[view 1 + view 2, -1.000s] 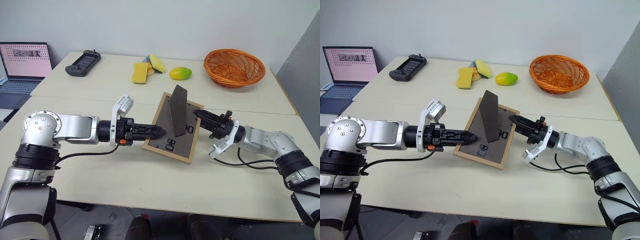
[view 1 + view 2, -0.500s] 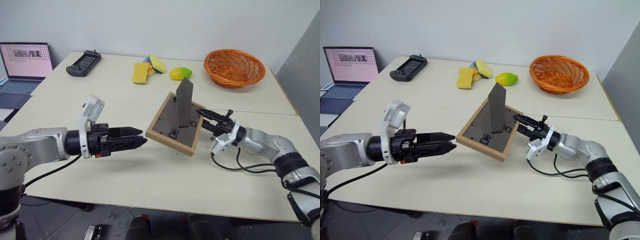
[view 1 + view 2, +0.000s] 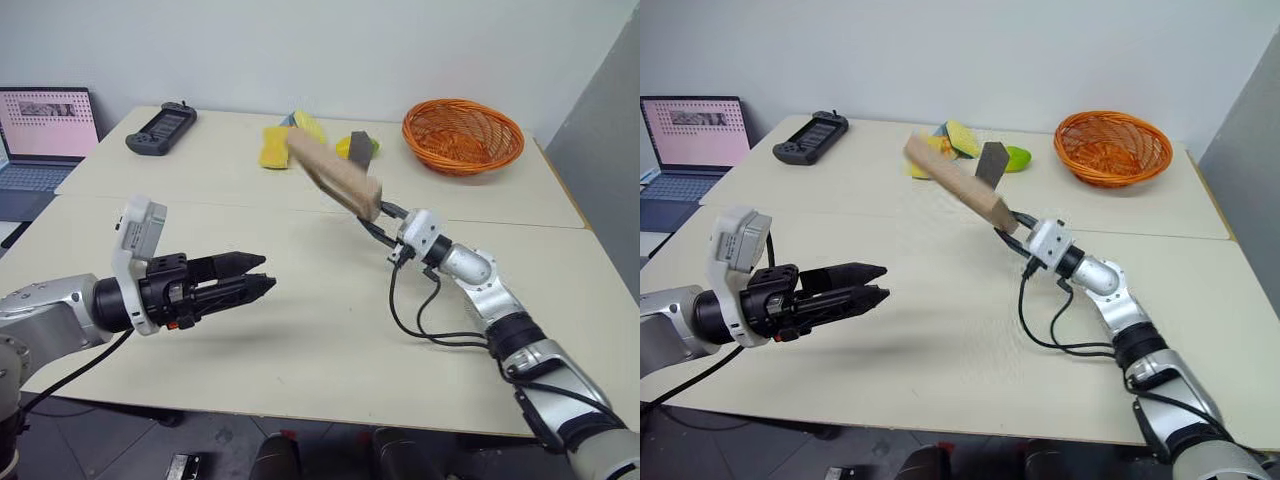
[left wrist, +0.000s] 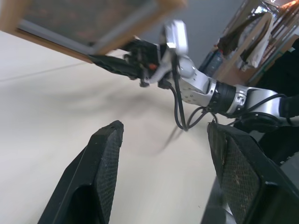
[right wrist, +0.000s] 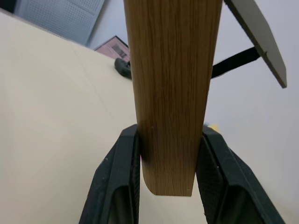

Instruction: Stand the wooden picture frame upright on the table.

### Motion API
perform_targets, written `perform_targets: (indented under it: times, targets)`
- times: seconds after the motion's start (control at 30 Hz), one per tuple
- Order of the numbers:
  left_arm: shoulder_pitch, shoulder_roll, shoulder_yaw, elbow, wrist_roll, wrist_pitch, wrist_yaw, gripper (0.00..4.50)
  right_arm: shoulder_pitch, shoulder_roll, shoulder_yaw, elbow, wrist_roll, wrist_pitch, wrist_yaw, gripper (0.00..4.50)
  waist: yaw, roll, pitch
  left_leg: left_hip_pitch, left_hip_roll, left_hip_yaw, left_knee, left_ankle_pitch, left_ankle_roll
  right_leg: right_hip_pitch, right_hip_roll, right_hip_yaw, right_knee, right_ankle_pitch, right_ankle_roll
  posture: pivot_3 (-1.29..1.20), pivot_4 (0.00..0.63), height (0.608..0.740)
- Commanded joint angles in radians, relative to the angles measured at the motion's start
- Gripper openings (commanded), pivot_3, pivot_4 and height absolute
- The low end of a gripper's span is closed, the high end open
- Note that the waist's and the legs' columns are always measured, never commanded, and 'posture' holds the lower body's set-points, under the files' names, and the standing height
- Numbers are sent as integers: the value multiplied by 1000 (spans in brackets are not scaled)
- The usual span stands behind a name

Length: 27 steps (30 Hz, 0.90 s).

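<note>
The wooden picture frame (image 3: 335, 178) hangs in the air above the table (image 3: 300, 350), seen edge-on and slanting up toward the far left. My right gripper (image 3: 378, 218) is shut on its lower corner; in the right wrist view both fingers (image 5: 124, 172) press the light-wood edge (image 5: 173, 84). The grey easel stand (image 3: 990, 163) juts out from the back, held by a dark strap. My left gripper (image 3: 255, 280) hovers open and empty over the table, well to the left of the frame. The left wrist view looks past its spread fingers (image 4: 105, 172) at the frame (image 4: 93, 18).
An orange basket (image 3: 462, 133) sits at the far right. Yellow sponges (image 3: 272, 148) and a mango (image 3: 1018, 157) lie behind the frame. A game controller (image 3: 160, 127) and a laptop (image 3: 45, 135) are at the far left. A seam (image 3: 200, 205) crosses the table.
The right gripper has rolled and turned the frame in the air, so it now shows edge-on. The left gripper has let go of the frame and drawn back to the left.
</note>
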<state>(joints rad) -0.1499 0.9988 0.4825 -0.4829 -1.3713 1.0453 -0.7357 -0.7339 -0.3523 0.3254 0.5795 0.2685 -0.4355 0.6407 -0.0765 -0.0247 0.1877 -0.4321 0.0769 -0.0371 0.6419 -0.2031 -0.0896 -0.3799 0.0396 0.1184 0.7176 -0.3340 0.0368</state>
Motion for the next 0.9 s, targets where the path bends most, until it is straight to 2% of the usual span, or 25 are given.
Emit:
perform_targets:
  times: [0.03,0.13,0.23,0.47,0.67,0.9]
  targets:
    - [53,58,33,-56,35,0,-69,3053,38,34,-67,-157,157,268,102,1294,1,0,0,0,0,0,-1,0,0,0,0,-1,-1,0,0,0,150,740]
    - [72,88,35,-63,83,-23,-104,3053,83,69,-99,-230,233,414,145,1294,2,1,1,0,0,-1,-1,0,0,0,0,-1,-1,-1,-2,0,150,740]
    - [83,104,37,-63,129,-44,-131,3053,126,91,-122,-283,267,485,180,1294,3,2,1,0,1,-1,-2,0,0,0,1,-2,-1,-2,-3,0,150,740]
    - [167,136,100,-59,217,-57,-219,3053,199,132,-152,-290,264,514,271,1294,1,2,1,0,1,-1,-4,0,0,-2,3,-2,-1,-3,-4,0,150,740]
    - [180,123,137,-79,202,-40,-203,3053,256,140,-121,-268,220,516,363,1294,-1,2,1,0,2,-1,-7,0,0,-3,3,-1,-1,-3,-5,0,150,740]
    - [150,138,146,-75,157,-9,-172,3053,265,165,-113,-111,116,431,412,1294,-5,1,1,0,2,0,-8,0,0,-4,4,-1,-1,-3,-5,0,150,740]
